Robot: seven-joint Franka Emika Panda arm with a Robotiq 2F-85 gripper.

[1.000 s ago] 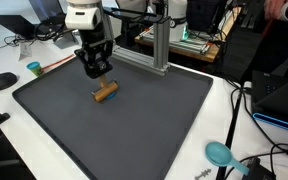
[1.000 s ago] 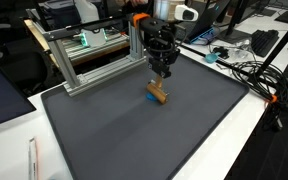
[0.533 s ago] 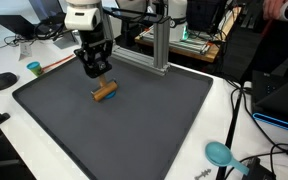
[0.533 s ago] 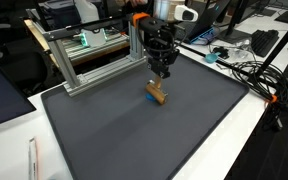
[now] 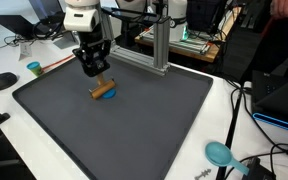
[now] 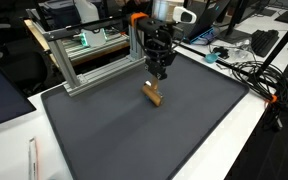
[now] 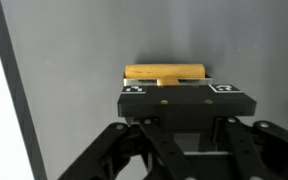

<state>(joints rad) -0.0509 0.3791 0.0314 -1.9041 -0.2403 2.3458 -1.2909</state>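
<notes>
At the near edge of the white desk [image 5: 222, 118] a round teal thing [image 5: 219, 153] lies beside loose cables. Past it a dark grey mat [image 5: 134, 135] covers most of the desk. On the far half of the mat is a short wooden roller [image 5: 103, 92] [image 6: 152, 93], set at a slant, with a small blue patch [image 5: 110, 97] at its lower edge. The fingers [image 5: 96, 68] [image 6: 160, 68] point straight down, close over the roller's upper end. They grip the roller's handle. In the wrist view the roller [image 7: 166, 73] lies crosswise just beyond the black fingertips. Behind the arm an aluminium frame [image 5: 160, 45] stands at the mat's far edge. Off the mat, a black mouse [image 5: 2, 81] and a small teal cup [image 5: 34, 68] rest on the desk.
</notes>
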